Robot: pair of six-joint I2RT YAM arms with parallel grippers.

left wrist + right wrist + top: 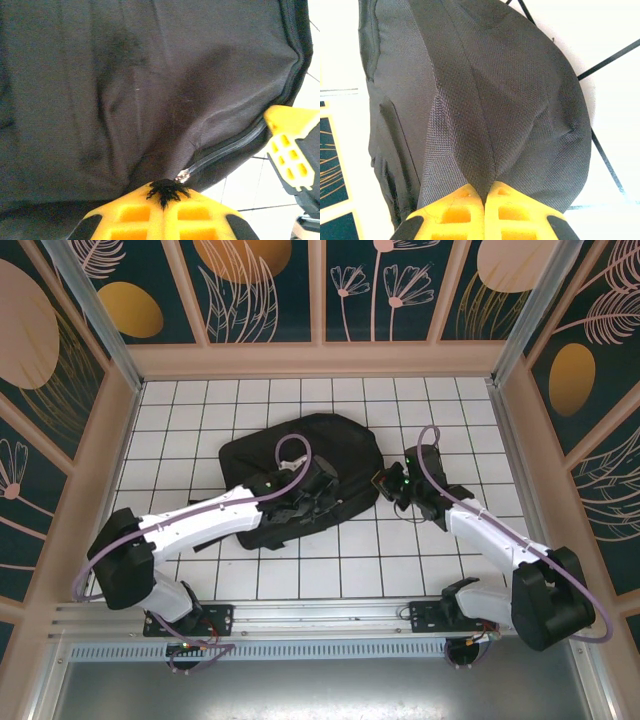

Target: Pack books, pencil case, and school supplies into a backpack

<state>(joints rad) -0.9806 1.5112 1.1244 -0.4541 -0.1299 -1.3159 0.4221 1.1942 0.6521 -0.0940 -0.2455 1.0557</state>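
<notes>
One backpack (300,455) and one zip (225,150) are being counted. Two arms are being counted, left arm (200,520) and right arm (490,535), and two grippers, left gripper (167,194) and right gripper (485,190).

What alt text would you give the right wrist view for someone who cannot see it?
The right gripper has its yellow jaws shut on a pinched ridge of fabric on the black backpack. White gridded table shows behind it.
</notes>
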